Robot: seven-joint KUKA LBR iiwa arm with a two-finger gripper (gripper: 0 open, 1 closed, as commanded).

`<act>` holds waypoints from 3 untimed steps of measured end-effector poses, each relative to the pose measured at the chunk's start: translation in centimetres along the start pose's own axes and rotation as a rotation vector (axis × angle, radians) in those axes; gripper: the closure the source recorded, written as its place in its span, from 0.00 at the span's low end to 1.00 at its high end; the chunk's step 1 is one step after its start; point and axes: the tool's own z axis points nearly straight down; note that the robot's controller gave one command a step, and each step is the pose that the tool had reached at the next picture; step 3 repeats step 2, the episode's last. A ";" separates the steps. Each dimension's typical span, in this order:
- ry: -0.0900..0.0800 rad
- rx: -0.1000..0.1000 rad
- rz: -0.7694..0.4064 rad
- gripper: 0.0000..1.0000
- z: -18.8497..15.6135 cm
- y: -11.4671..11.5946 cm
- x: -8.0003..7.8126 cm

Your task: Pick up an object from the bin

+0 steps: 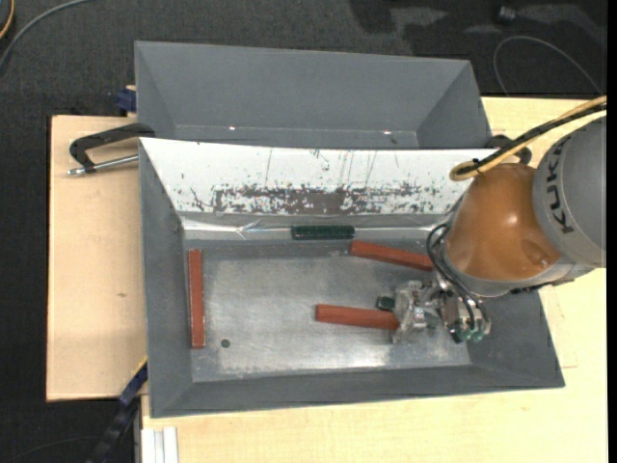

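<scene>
four long things lie on the floor of the bin (164,258), well apart, no heap. camera view: the gripper (416,314) is down at the floor nr the right wall, towards the near right corner, w/ the arm's orange cover (501,230) above it. a red stick (352,316) lies flat, approx parallel to the near wall, and its right end runs in under the gripper's metal parts. whether it's really pinched i can't tell, and whether the gripper is spread or closed can't be made out either; the end of the stick is lost in the hardware.

other things: a second red stick (390,254) by the far wall, its right end under the cover; a dark green bar (323,231) against the far wall; an orange stick (197,297) along the left wall; a dark speck (225,343) nr the near left corner.

judgement: this looks like the grasp step, w/ the lift not yet done. next move prob needs a firm close on the stick's end, then a straight rise. held at one end, the stick may tip or slip out.
</scene>
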 end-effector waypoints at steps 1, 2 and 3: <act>-0.008 -0.006 -0.015 1.00 -12.0 11.3 -5.3; -0.002 -0.002 0.197 1.00 -18.9 11.8 -4.2; -0.002 -0.002 0.197 1.00 -18.9 11.8 -4.2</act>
